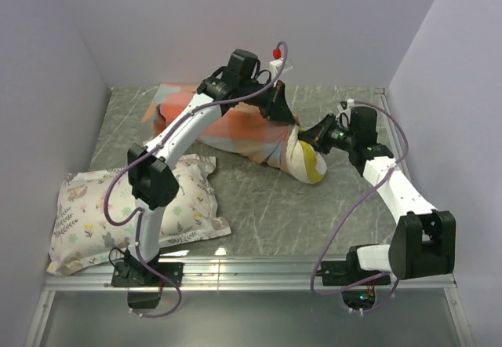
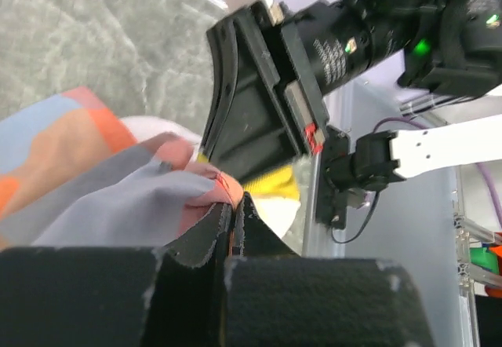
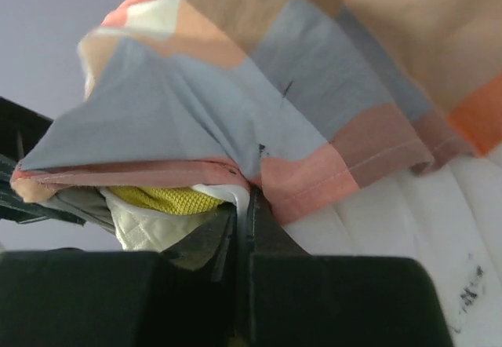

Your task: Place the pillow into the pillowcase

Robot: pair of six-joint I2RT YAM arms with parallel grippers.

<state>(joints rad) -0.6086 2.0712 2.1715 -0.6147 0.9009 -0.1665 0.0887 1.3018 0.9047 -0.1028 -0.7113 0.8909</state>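
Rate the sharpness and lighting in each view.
Top external: evenly lit, sharp, soft shadows, mild glare on the near rail. Left wrist: the left pincer is dark and blurred, the pillowcase soft. Right wrist: the pillowcase stitching is crisp, the right pincer blurred.

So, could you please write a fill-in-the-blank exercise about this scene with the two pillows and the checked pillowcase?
1. The end of the pillow that pokes out of the pillowcase carries a ___ band.
2. The jaws of both arms are ___ on the hem of the pillowcase.
3. The flower-printed pillow lies beside the ___ arm's base.

Missing words: yellow; shut; left.
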